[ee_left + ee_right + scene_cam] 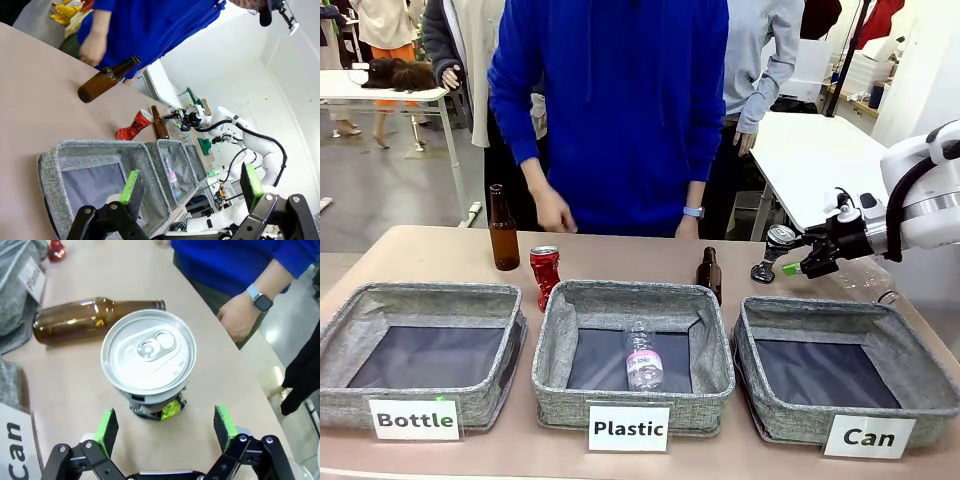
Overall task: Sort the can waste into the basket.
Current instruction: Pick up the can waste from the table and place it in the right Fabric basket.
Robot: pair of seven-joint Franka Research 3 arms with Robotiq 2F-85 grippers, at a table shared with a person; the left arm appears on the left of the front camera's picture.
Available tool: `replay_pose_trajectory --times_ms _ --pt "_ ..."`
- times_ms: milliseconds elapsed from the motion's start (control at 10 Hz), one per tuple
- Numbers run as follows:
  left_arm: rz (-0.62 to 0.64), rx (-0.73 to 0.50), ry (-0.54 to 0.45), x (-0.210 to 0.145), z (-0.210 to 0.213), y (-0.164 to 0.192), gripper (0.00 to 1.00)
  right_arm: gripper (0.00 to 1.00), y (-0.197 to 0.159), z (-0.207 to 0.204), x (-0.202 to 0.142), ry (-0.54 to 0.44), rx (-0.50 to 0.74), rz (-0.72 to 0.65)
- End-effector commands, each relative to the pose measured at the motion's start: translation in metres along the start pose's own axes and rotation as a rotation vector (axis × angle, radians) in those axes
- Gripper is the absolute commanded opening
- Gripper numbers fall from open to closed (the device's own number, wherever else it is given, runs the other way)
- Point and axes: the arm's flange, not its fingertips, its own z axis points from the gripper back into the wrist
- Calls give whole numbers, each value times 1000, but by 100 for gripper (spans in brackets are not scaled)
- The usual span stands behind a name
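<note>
A dark crushed can with a silver top stands on the table behind the basket labelled "Can". My right gripper is open just short of it, and its green pads stand either side of the can's base without touching. A red dented can stands behind the Plastic bin; it also appears in the left wrist view. My left gripper hangs open and empty off to the side of the Bottle bin. The Can basket holds nothing; its label sits at the right wrist view's edge.
Brown bottles stand at the back left and centre. The Plastic bin holds a clear bottle. A person in blue stands at the far edge with a hand over the table and another hand near the dark can.
</note>
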Motion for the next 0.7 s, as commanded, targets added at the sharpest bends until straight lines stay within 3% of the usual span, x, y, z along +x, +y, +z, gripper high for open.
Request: replay_pose_trajectory --times_ms 0,600 --pt "-13 -11 7 -1 2 -1 100 100 -12 -9 -5 -101 30 19" --pt "-13 -11 7 -1 2 -1 100 100 -15 -29 -12 -265 147 -51"
